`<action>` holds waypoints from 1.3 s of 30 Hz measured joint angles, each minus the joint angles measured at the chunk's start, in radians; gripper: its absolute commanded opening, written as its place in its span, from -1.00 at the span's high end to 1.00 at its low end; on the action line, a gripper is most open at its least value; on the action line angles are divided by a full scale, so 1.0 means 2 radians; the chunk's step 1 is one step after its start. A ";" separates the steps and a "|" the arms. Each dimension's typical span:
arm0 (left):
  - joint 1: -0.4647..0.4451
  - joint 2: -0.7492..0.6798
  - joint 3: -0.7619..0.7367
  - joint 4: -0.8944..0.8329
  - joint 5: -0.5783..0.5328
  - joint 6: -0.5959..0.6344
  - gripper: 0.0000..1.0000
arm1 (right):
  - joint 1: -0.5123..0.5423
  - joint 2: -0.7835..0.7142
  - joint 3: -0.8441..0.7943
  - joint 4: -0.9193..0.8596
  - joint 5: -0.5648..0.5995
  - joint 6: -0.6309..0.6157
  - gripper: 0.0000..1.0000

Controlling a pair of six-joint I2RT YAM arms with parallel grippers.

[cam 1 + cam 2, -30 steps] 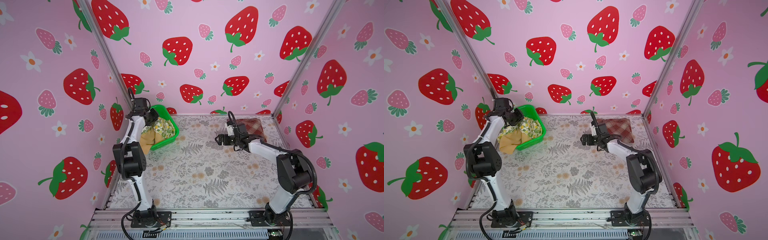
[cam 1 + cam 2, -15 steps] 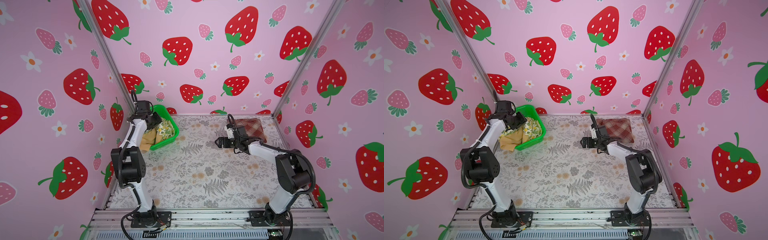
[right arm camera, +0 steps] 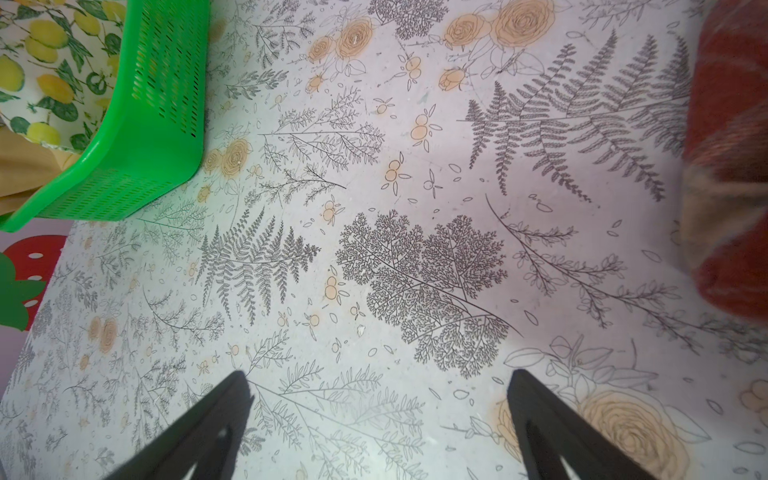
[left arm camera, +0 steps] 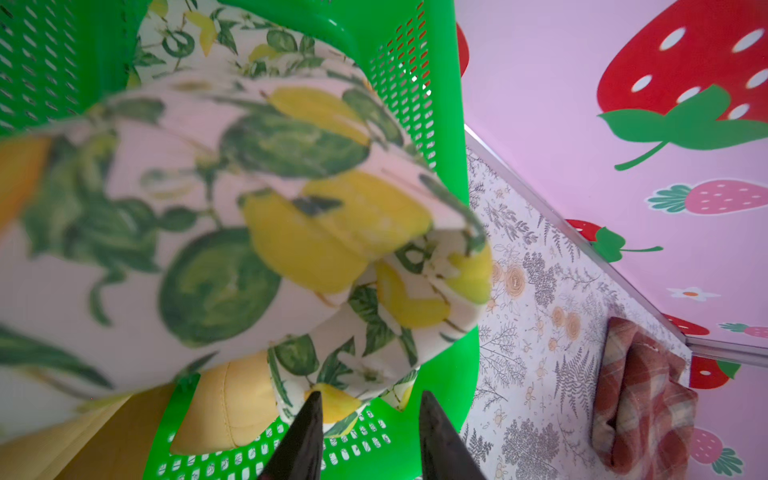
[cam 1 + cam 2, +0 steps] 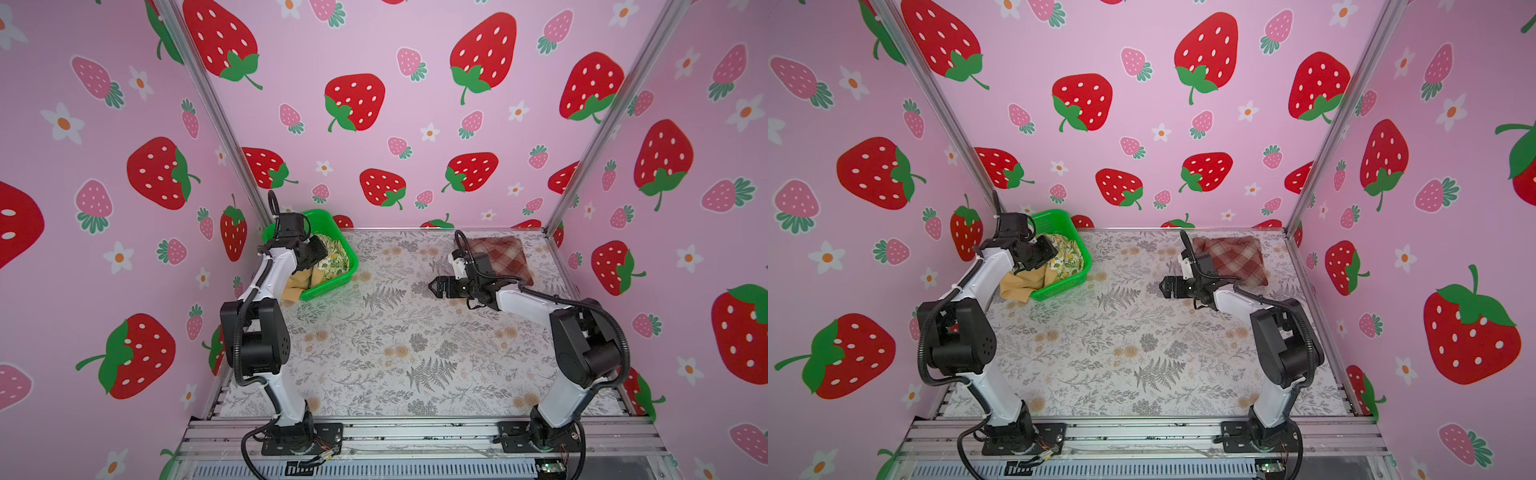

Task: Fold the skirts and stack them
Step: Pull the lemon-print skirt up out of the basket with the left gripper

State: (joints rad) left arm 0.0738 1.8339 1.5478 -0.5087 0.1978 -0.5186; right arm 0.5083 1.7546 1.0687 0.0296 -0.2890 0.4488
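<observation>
The cream lemon-print skirt (image 5: 334,259) (image 5: 1067,259) (image 4: 208,208) lies bunched in the green basket. The mustard-yellow skirt (image 5: 297,284) (image 5: 1021,284) (image 4: 232,403) sits under it and hangs over the basket's near left rim. My left gripper (image 5: 320,249) (image 5: 1044,253) (image 4: 370,395) hovers over the basket, open, one fingertip beside the lemon skirt's edge and nothing between the jaws. The red-brown plaid skirt (image 5: 498,255) (image 5: 1233,257) (image 4: 640,399) (image 3: 731,166) lies folded at the back right. In front of it my right gripper (image 5: 434,286) (image 5: 1165,286) (image 3: 376,382) is wide open and empty above the table.
The green perforated basket (image 5: 328,284) (image 5: 1059,291) (image 4: 449,353) (image 3: 145,124) stands in the back left corner against the wall. Pink strawberry walls close in the left, back and right sides. The fern-print tabletop (image 5: 395,340) stretches between the two arms.
My left gripper has gone from shut to open over the basket, letting go of cloth, and its arm shifted slightly. The right gripper crept a little left, staying open.
</observation>
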 measured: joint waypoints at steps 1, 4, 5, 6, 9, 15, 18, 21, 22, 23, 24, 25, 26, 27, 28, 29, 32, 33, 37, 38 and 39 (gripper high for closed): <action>-0.001 -0.002 -0.011 0.007 -0.002 0.000 0.18 | 0.000 0.000 -0.001 0.000 0.000 0.000 -0.99; -0.003 -0.007 -0.043 0.015 -0.002 -0.003 0.17 | 0.000 0.000 -0.002 0.001 -0.002 0.000 -0.99; -0.003 -0.008 -0.050 0.019 -0.002 -0.005 0.17 | 0.000 0.000 -0.002 0.002 -0.003 0.000 -0.99; -0.003 -0.009 -0.057 0.021 -0.002 -0.009 0.17 | 0.000 0.000 -0.002 0.003 -0.005 0.001 -0.99; -0.003 -0.011 -0.075 0.033 -0.002 -0.019 0.16 | 0.000 0.000 -0.004 0.008 -0.006 0.002 -0.99; -0.003 -0.013 -0.104 0.068 -0.003 -0.036 0.15 | 0.000 0.000 -0.006 0.007 -0.009 0.002 -0.99; -0.003 -0.013 -0.105 0.084 -0.003 -0.043 0.15 | 0.000 0.000 -0.007 0.007 -0.009 0.002 -0.99; -0.003 -0.013 -0.106 0.103 -0.003 -0.050 0.15 | 0.000 0.000 -0.008 0.008 -0.009 0.002 -0.99; -0.003 -0.013 -0.107 0.111 -0.003 -0.053 0.15 | 0.000 0.000 -0.009 0.009 -0.009 0.002 -0.99; -0.003 -0.013 -0.107 0.116 -0.003 -0.056 0.15 | 0.000 0.000 -0.011 0.009 -0.009 0.002 -0.99; -0.003 -0.012 -0.108 0.120 -0.003 -0.058 0.15 | 0.000 0.000 -0.012 0.009 -0.009 0.002 -0.99; -0.003 -0.010 -0.108 0.124 -0.004 -0.059 0.15 | 0.000 0.000 -0.013 0.009 -0.009 0.002 -0.99; -0.003 -0.007 -0.108 0.128 -0.004 -0.060 0.15 | 0.000 0.000 -0.014 0.009 -0.009 0.002 -0.99; -0.003 -0.003 -0.108 0.132 -0.004 -0.062 0.17 | 0.000 0.000 -0.015 0.009 -0.009 0.002 -0.99; -0.003 0.001 -0.108 0.136 -0.004 -0.064 0.19 | 0.000 0.000 -0.015 0.009 -0.009 0.002 -0.99; -0.003 0.003 -0.108 0.139 -0.004 -0.067 0.22 | 0.000 0.000 -0.015 0.009 -0.009 0.002 -0.99; -0.003 0.010 -0.109 0.151 -0.003 -0.075 0.42 | 0.000 0.000 -0.016 0.009 -0.009 0.002 -0.99; -0.003 0.010 -0.109 0.155 -0.003 -0.079 0.49 | 0.000 0.000 -0.016 0.010 -0.009 0.002 -0.99; -0.003 0.012 -0.109 0.164 -0.003 -0.087 0.67 | 0.000 0.000 -0.023 0.015 -0.009 0.002 -0.99; -0.003 0.012 -0.109 0.166 -0.003 -0.090 0.73 | 0.000 0.000 -0.026 0.016 -0.010 0.002 -0.99; -0.003 0.012 -0.109 0.167 -0.002 -0.091 0.77 | 0.000 0.000 -0.027 0.016 -0.010 0.002 -0.99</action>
State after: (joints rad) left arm 0.0669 1.8580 1.3300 -0.1745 0.1932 -0.7006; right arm 0.5091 1.7546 1.0142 0.0612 -0.3084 0.4522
